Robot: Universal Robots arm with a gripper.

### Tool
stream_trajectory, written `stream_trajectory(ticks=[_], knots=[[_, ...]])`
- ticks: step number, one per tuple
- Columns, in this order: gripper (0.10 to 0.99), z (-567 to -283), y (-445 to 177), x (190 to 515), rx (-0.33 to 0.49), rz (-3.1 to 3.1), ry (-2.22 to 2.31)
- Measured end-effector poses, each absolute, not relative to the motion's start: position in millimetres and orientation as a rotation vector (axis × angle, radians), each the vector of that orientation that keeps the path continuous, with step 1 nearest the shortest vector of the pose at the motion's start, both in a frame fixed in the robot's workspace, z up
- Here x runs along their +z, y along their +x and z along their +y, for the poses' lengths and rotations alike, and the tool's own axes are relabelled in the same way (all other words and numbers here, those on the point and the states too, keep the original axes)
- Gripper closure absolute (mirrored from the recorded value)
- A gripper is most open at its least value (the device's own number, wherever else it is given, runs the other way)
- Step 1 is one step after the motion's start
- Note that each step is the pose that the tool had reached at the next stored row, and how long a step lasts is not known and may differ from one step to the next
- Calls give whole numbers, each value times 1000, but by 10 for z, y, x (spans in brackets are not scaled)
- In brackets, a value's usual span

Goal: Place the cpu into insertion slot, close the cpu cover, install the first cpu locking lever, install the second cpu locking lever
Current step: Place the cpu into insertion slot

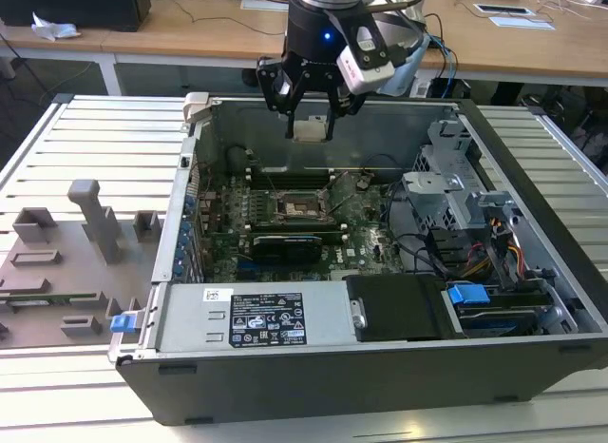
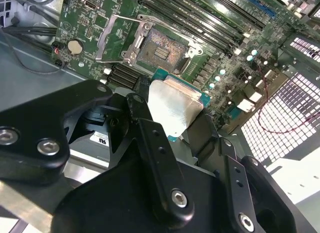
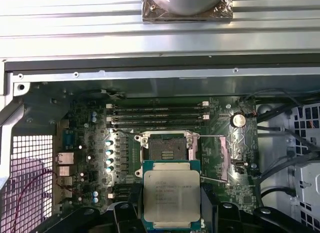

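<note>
gripper (image 1: 311, 131) clamped on cpu (image 3: 171, 195) edges, held clear above bare insertion slot (image 3: 167, 149), cpu cover (image 2: 130, 53) swung open

We see bright, even overhead light on the ribbed table (image 1: 95, 129); the open computer case (image 1: 380, 372) holds soft shadow inside, and glare whitens the cpu (image 2: 172, 107) top in the second wrist view.

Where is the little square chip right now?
In the exterior view the cpu is gripped between the jaws, raised above the open computer case, with the empty socket below it.
</note>
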State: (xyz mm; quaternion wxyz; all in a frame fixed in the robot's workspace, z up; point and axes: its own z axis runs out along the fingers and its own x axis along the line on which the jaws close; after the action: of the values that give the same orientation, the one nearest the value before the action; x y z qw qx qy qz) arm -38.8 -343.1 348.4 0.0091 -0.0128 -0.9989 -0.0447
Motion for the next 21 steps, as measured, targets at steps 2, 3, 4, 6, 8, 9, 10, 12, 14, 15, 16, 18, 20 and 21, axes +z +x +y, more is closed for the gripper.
stream_trajectory(ticks=[2, 3, 4, 6, 8, 9, 10, 12, 14, 15, 16, 18, 20, 21], knots=[[541, -3431, -388, 3475, -140, -3120, -40], [541, -3431, -388, 3469, -140, -3120, -40], [541, -3431, -388, 3466, -140, -3120, -40], [541, -3431, -388, 3460, -140, -3120, -40], [541, -3431, -388, 3450, -140, -3120, -40], [541, -3431, -388, 3446, -140, -3120, -40], [541, -3431, -388, 3440, -140, -3120, -40], [541, -3431, -388, 3431, -140, -3120, -40], [541, -3431, -388, 3423, -140, -3120, -40], [541, -3431, -388, 3419, -140, -3120, -40], [541, -3431, -388, 3410, -140, -3120, -40], [541, -3431, -388, 3389, -140, -3120, -40], [541, -3431, -388, 3380, -140, -3120, -40], [541, -3431, -388, 3374, -140, -3120, -40]])
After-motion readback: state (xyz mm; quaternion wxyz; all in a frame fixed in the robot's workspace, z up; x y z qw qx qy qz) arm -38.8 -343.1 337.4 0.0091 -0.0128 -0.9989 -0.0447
